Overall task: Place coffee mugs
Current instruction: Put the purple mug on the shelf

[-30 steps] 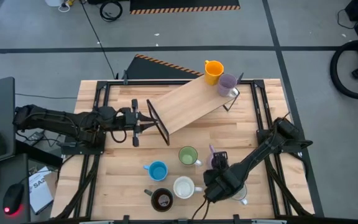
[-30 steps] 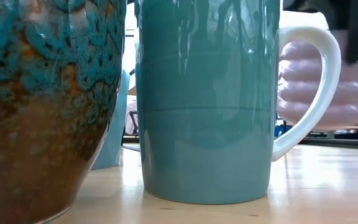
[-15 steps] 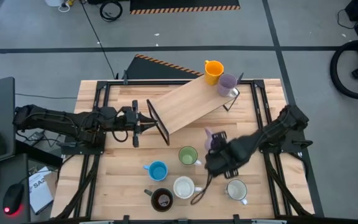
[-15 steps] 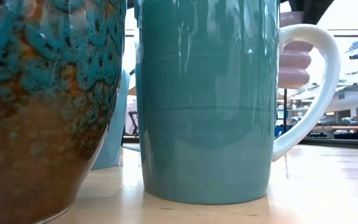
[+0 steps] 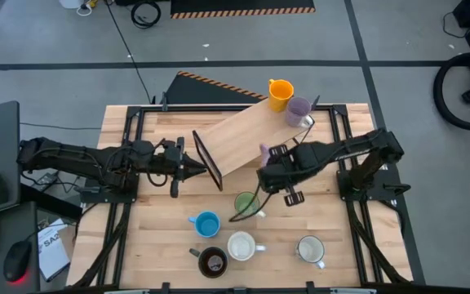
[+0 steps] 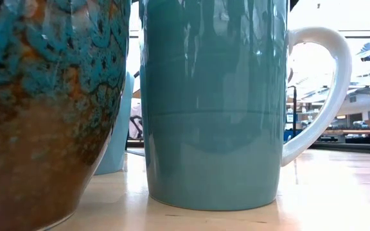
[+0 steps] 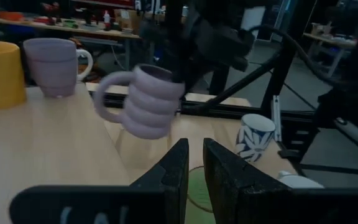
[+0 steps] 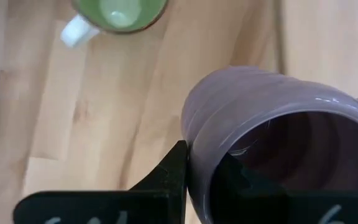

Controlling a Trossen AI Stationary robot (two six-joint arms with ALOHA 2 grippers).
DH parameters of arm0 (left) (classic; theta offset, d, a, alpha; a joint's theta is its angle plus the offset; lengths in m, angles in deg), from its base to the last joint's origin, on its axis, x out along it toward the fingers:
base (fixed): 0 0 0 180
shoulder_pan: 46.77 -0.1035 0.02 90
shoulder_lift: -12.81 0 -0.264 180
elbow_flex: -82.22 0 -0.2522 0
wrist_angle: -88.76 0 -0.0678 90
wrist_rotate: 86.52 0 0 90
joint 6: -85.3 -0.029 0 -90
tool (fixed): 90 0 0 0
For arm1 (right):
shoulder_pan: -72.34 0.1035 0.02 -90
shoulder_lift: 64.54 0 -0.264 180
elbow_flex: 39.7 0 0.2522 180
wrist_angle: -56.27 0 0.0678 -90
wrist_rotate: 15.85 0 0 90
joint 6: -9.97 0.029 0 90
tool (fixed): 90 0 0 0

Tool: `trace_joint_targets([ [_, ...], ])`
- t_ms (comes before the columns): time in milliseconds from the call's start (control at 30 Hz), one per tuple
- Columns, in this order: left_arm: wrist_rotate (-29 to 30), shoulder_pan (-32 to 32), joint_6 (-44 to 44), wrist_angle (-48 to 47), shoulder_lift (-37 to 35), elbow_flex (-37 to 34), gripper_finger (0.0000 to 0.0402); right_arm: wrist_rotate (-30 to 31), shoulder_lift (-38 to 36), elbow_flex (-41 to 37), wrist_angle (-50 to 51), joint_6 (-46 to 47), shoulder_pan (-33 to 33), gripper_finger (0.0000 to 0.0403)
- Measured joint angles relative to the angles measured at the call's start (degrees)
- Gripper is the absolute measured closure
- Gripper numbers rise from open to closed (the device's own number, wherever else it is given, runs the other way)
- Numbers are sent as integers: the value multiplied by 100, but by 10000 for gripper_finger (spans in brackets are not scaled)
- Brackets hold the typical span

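Lifted from beside the white mug (image 5: pixel 309 249), the right claw (image 5: pixel 269 160) now grips a ribbed purple mug (image 7: pixel 148 101) by its rim, airborne near the raised board (image 5: pixel 247 135). Left claw (image 5: pixel 188 170) waits shut. Best lowered level, beside the orange mug (image 5: pixel 280 93).

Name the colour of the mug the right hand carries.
Pale purple mug, ribbed; clearest in the left wrist view.

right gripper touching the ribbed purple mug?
Touching. Right wrist view: the right gripper has its jaws clamped over the ribbed purple mug's rim.
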Motion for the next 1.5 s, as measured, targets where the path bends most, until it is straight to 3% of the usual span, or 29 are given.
trace_joint_targets([
  [433,-14,-1,669,-208,0,0,347,100,2,382,-89,-1672,-1211,357],
  [933,-11,-2,984,-258,-2,0,347,-534,4,382,-662,-3165,-2596,351],
  [1167,-8,0,1260,-252,0,0,347,-854,6,382,-953,-3563,-3010,350],
  [1500,-8,0,1418,-247,-2,0,347,-865,140,374,-1044,-3611,-3266,347],
])
